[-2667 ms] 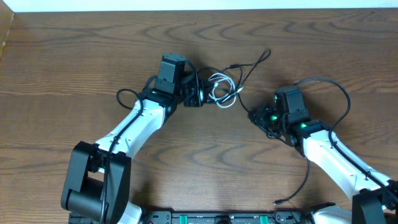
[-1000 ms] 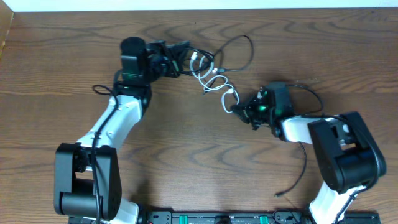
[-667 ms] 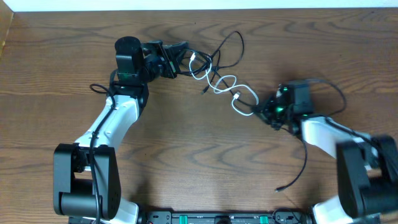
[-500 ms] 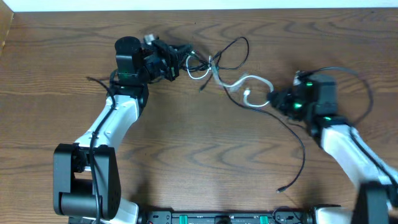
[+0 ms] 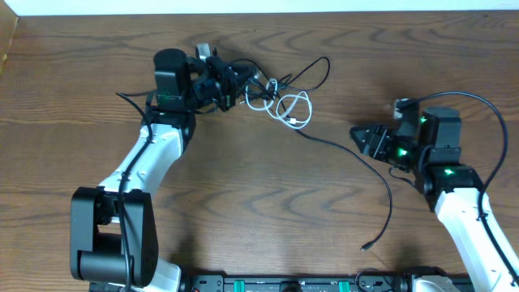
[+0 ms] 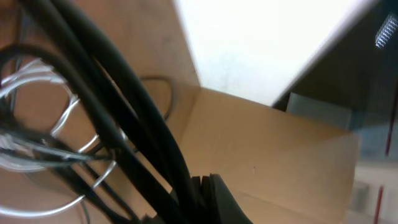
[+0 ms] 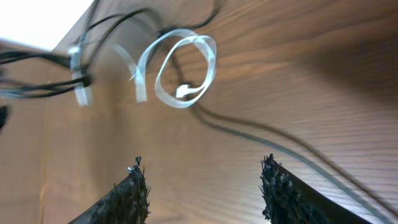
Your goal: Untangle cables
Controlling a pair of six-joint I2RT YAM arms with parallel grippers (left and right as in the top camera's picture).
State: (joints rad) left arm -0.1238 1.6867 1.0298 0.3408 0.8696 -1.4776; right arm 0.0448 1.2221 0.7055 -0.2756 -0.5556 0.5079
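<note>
Cables (image 5: 280, 91) blur close-up where left pincer (image 5: 235, 82) clamps them; right pincer (image 5: 358, 138) stands open.

Left end effector (image 5: 234, 82) clamps cables (image 5: 274, 89) on table (image 5: 259, 219).

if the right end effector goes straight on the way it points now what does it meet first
Most likely the thin black cable lying across the brown wooden table, just ahead of the open right end effector. The looped white cable sits further along. Depth is hard to judge here.
</note>
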